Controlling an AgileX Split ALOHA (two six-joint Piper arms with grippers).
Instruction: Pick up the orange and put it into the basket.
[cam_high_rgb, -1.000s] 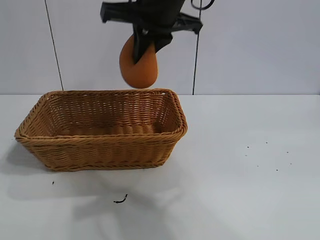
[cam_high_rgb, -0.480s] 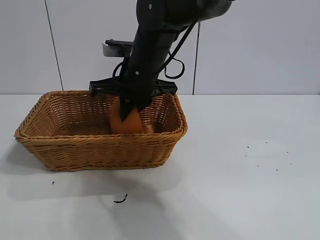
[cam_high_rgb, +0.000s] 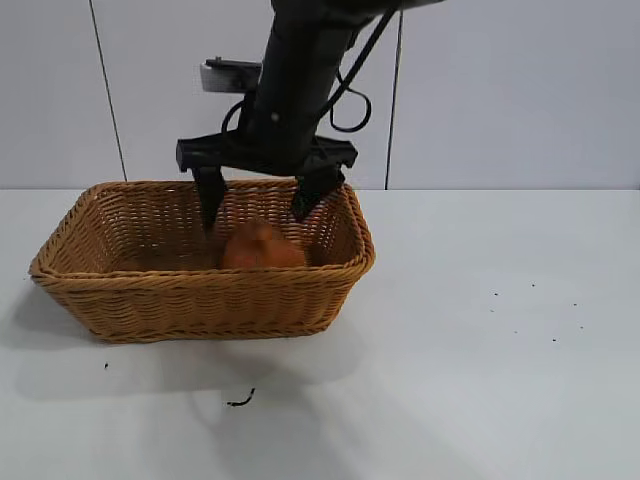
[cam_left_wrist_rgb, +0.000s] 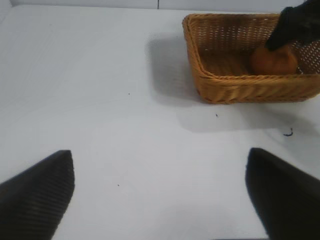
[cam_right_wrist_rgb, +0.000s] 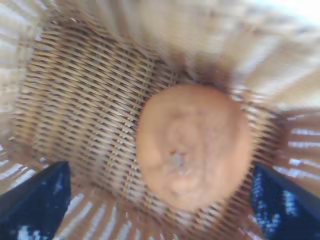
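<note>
The orange (cam_high_rgb: 262, 247) lies on the floor of the wicker basket (cam_high_rgb: 150, 290), towards its right half. It also shows in the right wrist view (cam_right_wrist_rgb: 192, 145) and in the left wrist view (cam_left_wrist_rgb: 272, 59). My right gripper (cam_high_rgb: 258, 210) hangs open just above the orange, one finger on each side of it, not touching it. My left gripper (cam_left_wrist_rgb: 160, 195) is open and empty over bare table, well away from the basket (cam_left_wrist_rgb: 220, 85).
The basket stands on a white table (cam_high_rgb: 480, 350) with a small dark scrap (cam_high_rgb: 240, 400) in front of it and a few dark specks at the right. A light wall stands behind.
My right gripper came down into the basket with the orange, opened and let it go. The orange now rests on the basket floor and the gripper has lifted slightly.
</note>
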